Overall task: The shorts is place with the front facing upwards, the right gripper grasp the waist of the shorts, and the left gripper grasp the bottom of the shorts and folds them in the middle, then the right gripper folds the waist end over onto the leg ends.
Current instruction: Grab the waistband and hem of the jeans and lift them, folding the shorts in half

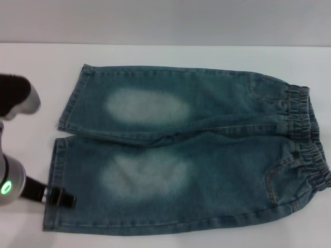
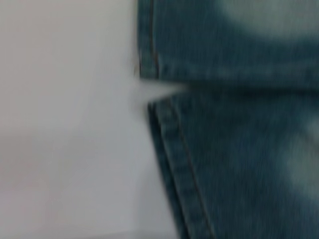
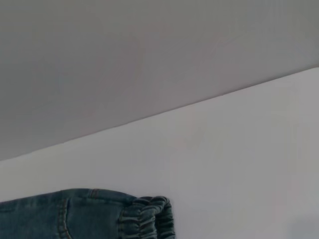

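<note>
The shorts [image 1: 186,150] lie flat and unfolded on the white table [image 1: 181,54], front up, legs side by side; they fill most of the head view. Places below are given rel. to the shorts.

Nearest the robot is the near leg, w/ a pale faded oval patch [image 1: 145,175] in its middle. At that leg's hem, on the robot's left side of the shorts, sits the left gripper [image 1: 61,197]: its black tip overlaps the near leg's hem edge, and the silver arm w/ the green lamp [image 1: 5,187] reaches in from off the cloth. Can't tell whether its fingers are spread or closed, but they hold no fabric.

The bottom of the shorts [image 1: 58,170] is the two straight stitched hems along that left edge. The left wrist view shows both hem corners [image 2: 154,74] close up, w/ a small wedge of bare table between them.

Farther back is the far leg, w/ its own pale patch [image 1: 147,106].

The gathered elastic waist [image 1: 310,139] is at the opposite end, on the robot's right. The right wrist view catches just the far corner of the waist [image 3: 147,216] w/ table beyond it. The right gripper itself isn't visible in any view.
</note>
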You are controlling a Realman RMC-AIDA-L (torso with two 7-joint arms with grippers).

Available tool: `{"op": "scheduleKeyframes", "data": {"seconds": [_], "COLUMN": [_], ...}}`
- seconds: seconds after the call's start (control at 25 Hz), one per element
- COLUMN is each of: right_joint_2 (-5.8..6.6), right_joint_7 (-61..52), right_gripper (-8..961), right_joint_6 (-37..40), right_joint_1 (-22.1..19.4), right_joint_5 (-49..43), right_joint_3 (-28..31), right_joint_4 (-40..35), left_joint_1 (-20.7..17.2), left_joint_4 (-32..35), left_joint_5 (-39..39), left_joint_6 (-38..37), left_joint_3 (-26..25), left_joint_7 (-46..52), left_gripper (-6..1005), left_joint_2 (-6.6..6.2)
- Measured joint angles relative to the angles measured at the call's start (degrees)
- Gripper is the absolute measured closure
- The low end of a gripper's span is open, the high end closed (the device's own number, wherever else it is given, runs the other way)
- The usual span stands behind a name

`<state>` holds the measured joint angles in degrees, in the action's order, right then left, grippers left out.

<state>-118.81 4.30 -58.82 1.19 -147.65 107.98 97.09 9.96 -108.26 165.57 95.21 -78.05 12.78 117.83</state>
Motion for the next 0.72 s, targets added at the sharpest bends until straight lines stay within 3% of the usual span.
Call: {"op": "scheduleKeyframes", "data": {"seconds": [0.4,0.72], "right_joint_2": [0.05,0.12], "right_joint_7": [1.15,1.53], "right_gripper": [164,166], "right_joint_6": [0.05,0.00], "right_joint_1": [1.53,1.79], "right_joint_5": [0.10,0.10], "right_joint_3": [-0.04,-0.25], "right_joint_4": [-1.33,-1.37], "left_joint_1": [0.47,1.71], "left_joint_4": [6.07,6.73], "left_joint_5": [0.03,0.02], "left_joint_6": [2.06,0.67], "left_joint_3": [3.84,4.26], "left_joint_7": [2.49,2.77], "left_gripper": [196,213], "left_joint_2": [0.07,0.11]}}
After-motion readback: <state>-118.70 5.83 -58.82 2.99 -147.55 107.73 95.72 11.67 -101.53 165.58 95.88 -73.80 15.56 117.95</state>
